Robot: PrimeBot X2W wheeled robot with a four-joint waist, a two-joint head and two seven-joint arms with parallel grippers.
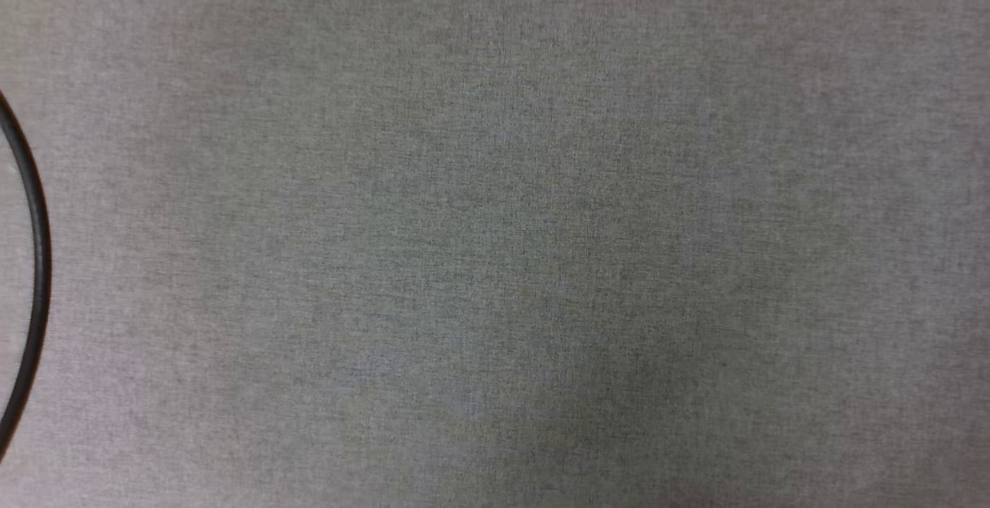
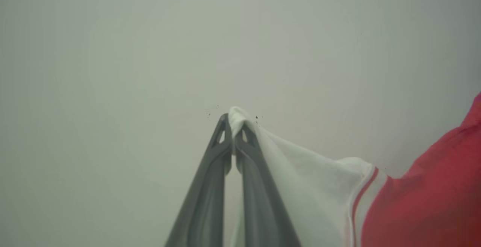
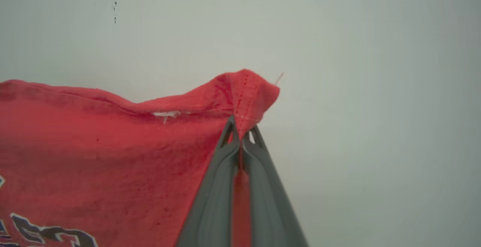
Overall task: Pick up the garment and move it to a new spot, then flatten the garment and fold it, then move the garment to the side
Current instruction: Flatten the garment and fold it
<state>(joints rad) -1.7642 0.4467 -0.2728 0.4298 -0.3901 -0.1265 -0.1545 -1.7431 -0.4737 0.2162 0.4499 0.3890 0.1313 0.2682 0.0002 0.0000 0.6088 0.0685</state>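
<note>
Gripping white sleeve (image 2: 312,179) of red shirt (image 2: 432,194) in closed left claw (image 2: 235,121). Clamping red hem corner (image 3: 248,89) of same shirt in closed right claw (image 3: 242,130). Looking down on grey bench (image 1: 495,230), dark cable (image 1: 35,260) at left edge.

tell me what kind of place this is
Likely a garment-folding test bench, though little shows: a plain grey woven surface under the head camera, and a red T-shirt pinched by the left fingers and right fingers against a pale backdrop.

Grey woven surface (image 1: 541,222) right across the head view, softly and evenly lit. Thin dark curved band (image 1: 37,260) arcs down the left edge. Wrist views: pale plain backdrop (image 2: 112,51), few tiny dark specks (image 3: 115,12).
</note>
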